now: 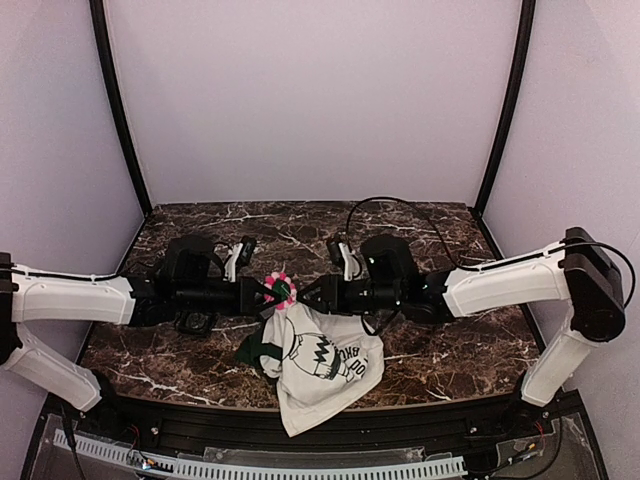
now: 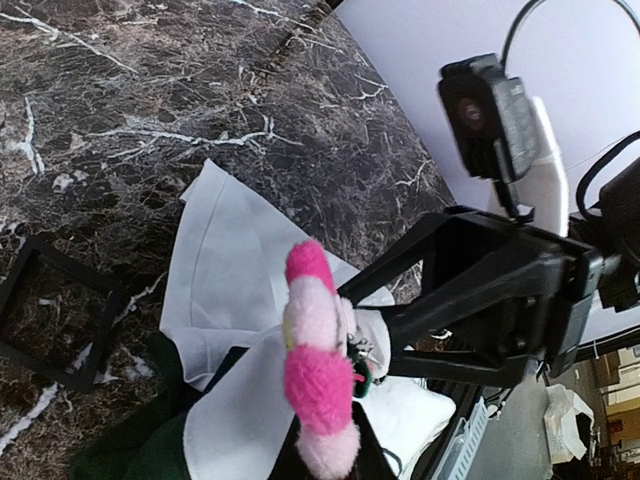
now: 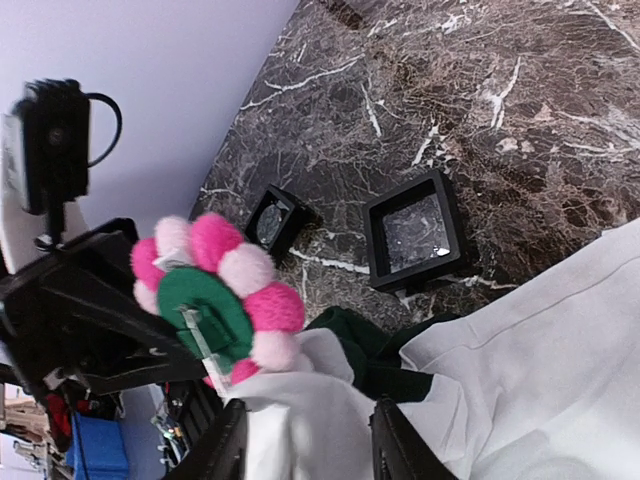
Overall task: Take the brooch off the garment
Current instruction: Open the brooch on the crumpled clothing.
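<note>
Left gripper [image 1: 267,292] clamps the brooch [image 1: 279,288] at frame centre; right gripper's [image 3: 312,445] jaws stand parted over the garment [image 1: 325,378].

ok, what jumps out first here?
The pink-and-white brooch, mid-table, pinched in the left gripper, the right gripper facing it, jaws apart. The shirt trails from it over the table's near edge. A black frame lies on the marble nearby.
</note>
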Controlling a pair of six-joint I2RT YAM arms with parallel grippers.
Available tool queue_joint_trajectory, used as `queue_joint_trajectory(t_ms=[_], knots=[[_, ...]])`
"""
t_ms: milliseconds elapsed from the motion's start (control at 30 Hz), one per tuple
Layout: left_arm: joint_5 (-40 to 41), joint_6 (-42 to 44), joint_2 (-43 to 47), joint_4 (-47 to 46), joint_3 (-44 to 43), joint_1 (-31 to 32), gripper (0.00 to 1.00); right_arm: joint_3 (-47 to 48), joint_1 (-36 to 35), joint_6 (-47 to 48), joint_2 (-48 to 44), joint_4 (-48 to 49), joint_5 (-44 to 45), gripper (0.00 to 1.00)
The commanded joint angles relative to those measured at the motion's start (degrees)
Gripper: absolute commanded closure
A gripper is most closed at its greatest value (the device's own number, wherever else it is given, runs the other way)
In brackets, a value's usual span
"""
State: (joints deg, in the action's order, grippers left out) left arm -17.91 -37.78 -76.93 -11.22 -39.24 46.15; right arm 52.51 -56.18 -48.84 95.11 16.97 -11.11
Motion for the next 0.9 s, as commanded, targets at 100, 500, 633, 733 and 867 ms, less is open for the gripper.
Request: queue_joint_trajectory(t_ms=[100,500,633,733,867], knots=[[-4.79,6.75,2.12,8.23,-2.74,-3.13,0.99,-3.24,0.22,13.16,-6.91,3.73,-8.61,0.38],[-13.24,11.84,0.99,12.71,-5.89,-3.5,0.99,0.33,-1.07,16.57,-3.02,1.54,-7.33,0.54],[-13.3,11.54,0.64,12.51,-6.02,-3.51,0.99,1.71,-1.9,17.38,-1.82,1.21,-8.58,0.68],[-12.61,11.16,0.62,12.38,-6.1,-3.5,0.99,1.75,-2.31,17.07,-1.51,1.57,-8.25,0.81],[-12.83,10.45,0.44,11.59,-5.84,-3.44,0.99,1.73,-2.5,16.15,-0.72,2.35,-7.49,0.86]])
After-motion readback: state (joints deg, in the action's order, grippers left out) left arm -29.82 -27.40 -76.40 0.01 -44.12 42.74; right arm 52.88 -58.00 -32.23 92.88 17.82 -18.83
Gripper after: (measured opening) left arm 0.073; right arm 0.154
